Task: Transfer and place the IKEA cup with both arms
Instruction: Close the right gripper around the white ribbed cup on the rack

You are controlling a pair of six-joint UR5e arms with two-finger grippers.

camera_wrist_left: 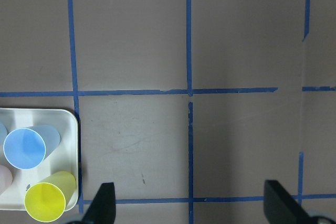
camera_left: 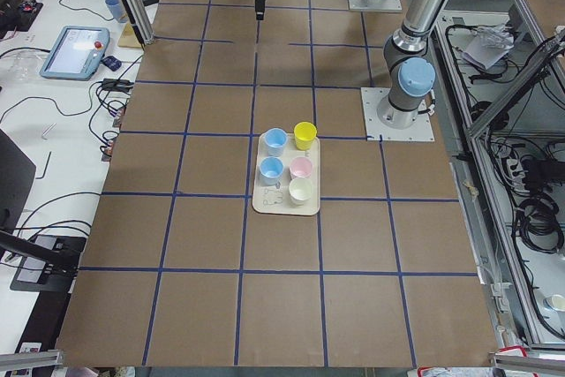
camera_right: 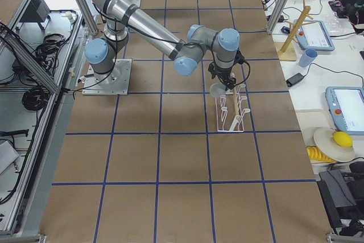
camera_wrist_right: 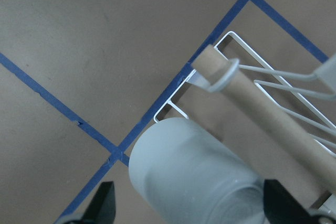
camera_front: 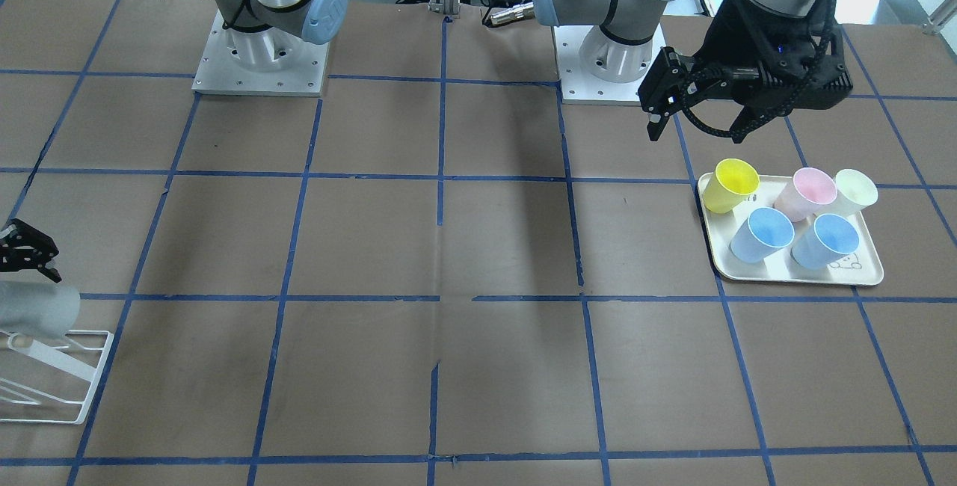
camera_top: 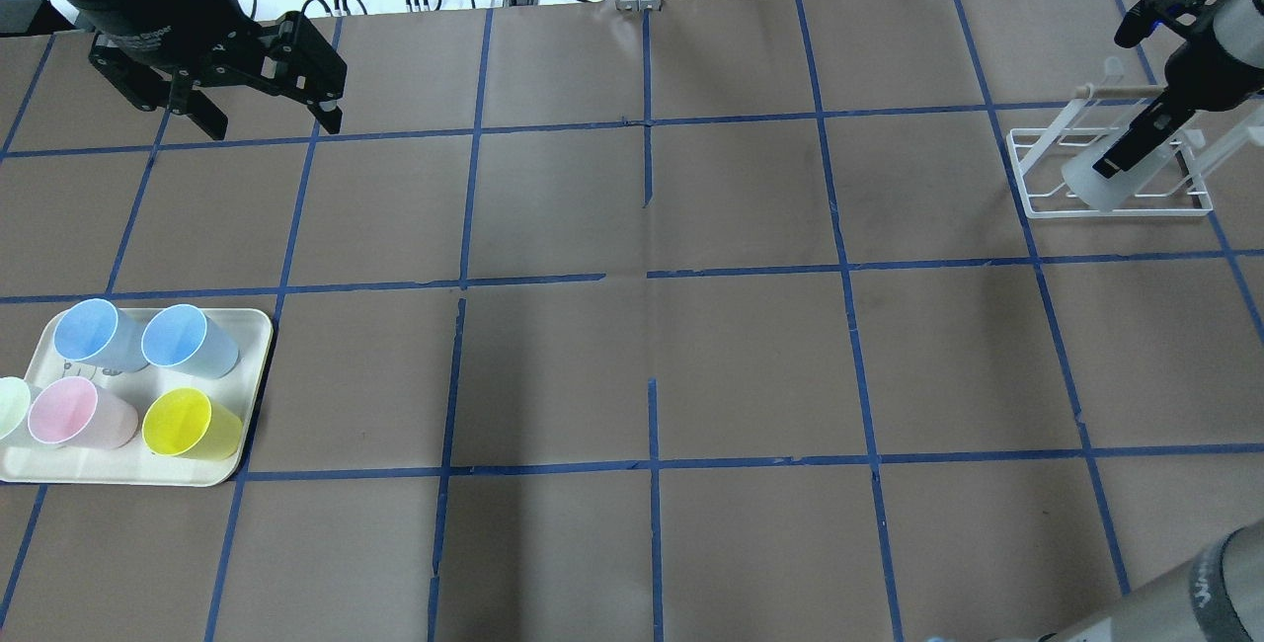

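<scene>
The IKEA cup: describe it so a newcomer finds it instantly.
At the table's end on the robot's right stands a white wire rack. The IKEA cup lies tilted over it, between the right tool's fingers. It alone is pale grey; the coloured cups sit on a tray at the opposite end.

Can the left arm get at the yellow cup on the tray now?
Probably yes. The left gripper hangs above the table, jaws open and empty, and the yellow cup stands at the edge of the tray with nothing over it.
</scene>
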